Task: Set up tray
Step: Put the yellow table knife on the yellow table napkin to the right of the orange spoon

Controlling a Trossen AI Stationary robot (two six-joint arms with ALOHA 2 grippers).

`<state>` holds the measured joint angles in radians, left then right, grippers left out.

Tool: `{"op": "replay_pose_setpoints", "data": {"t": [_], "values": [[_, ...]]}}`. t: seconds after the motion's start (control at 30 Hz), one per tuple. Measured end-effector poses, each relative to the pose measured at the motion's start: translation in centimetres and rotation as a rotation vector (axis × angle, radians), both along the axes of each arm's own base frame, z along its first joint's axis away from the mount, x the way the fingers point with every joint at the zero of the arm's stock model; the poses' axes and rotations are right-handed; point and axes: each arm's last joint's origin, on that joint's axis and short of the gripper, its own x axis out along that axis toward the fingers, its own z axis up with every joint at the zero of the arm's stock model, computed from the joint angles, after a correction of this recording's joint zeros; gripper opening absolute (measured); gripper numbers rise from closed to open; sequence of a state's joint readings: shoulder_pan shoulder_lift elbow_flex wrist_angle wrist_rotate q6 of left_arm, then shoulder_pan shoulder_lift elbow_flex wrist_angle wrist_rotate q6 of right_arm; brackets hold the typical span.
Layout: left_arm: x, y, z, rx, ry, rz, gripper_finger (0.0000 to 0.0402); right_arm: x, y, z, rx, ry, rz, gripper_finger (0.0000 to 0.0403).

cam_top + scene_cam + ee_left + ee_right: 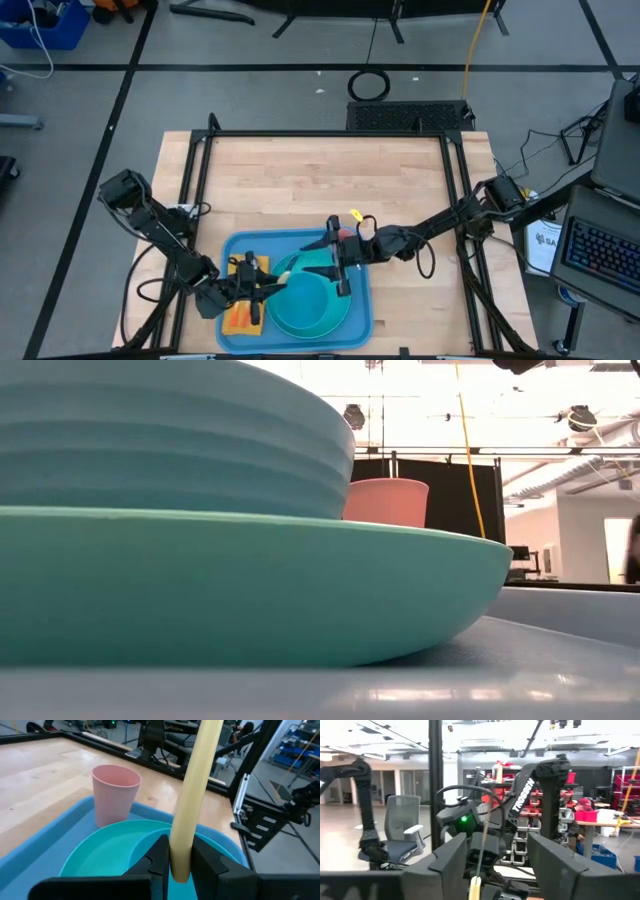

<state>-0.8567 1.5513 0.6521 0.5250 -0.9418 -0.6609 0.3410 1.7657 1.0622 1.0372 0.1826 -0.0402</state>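
Blue plastic tray [232, 248] sits at the near edge of the wooden table [320, 180], between my two arms. I judge it stiff, light and slick, easy to skid on the wood. I'd take it by the raised rim on a bare stretch, not the flat floor, and keep it level since it's loaded.

On it: a teal plate [310, 318] with a lighter teal bowl [150, 430] stacked on top, and a pink cup [114, 794] upright just beyond the plate, inside the far rim. A yellow-orange napkin [237, 318] lies in the tray's left part, touching or just beside the plate; can't tell which.

Left gripper [177, 862] is over the tray's left side, fingers pinching a pale yellow handle [195, 785] of some utensil, held nearly level above the plate. Utensil's working end is hidden, so I can't say what it is.

Right gripper [338, 268] hovers over the plate's far side near the cup, fingers spread wide, nothing clamped between them; a thin pale stick [475, 890] shows between them in its wrist view.
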Motion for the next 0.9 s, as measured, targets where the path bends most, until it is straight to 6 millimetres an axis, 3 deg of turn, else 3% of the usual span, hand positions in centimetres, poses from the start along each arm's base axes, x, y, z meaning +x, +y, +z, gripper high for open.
{"op": "replay_pose_setpoints", "data": {"t": [0.2, 0.9], "values": [[0.2, 0.2, -0.1, 0.009, 0.006, 0.0, 0.0053, 0.0, -0.1, 0.1, 0.027, -0.011, -0.025, 0.0223], [1.2, 1.3, -0.3, 0.032, 0.039, 0.003, 0.0053, 0.2, -1.0, 0.5, 0.09, -0.04, -0.005, 0.0208]]}}
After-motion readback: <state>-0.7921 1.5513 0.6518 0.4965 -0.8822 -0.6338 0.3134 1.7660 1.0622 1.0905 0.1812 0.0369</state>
